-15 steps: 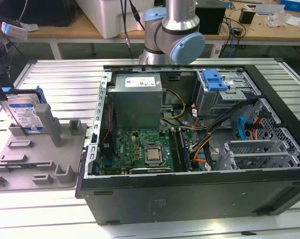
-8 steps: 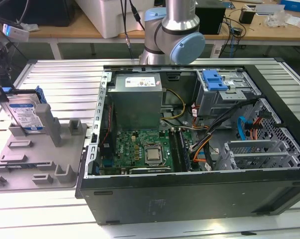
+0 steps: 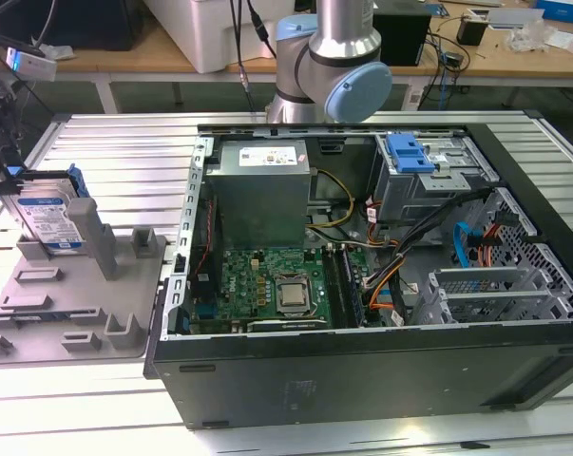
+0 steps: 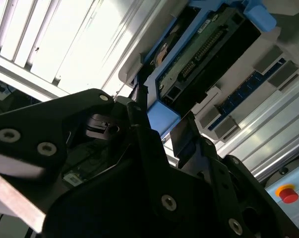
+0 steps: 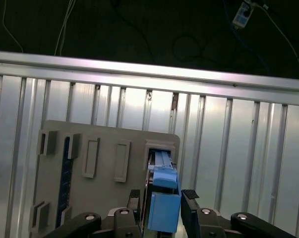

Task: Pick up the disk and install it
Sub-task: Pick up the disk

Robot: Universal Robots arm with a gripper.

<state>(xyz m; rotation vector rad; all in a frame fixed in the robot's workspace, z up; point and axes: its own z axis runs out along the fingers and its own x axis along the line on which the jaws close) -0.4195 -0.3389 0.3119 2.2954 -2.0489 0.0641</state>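
One disk [image 3: 50, 217] stands on edge, slightly tilted, in a slot of the grey fixture tray [image 3: 124, 285] on the ribbed metal table [image 3: 124, 152], at the exterior view's left and well apart from the open computer case [image 3: 362, 370]. In the first wrist view the gripper [image 5: 161, 196] sits over the disk's blue rail, its fingers [image 5: 190, 196] spread to either side of the blue end. A dark sliver of gap shows on one side, and the other finger sits just beside the plastic. The second wrist view shows the disk's circuit-board underside with the blue rail between the two dark fingers. Inside the case, the grey power-supply box [image 3: 262, 190] and the blue bracket [image 3: 410, 152] on the metal cage are visible. The arm [image 3: 329, 66] rises behind the case.
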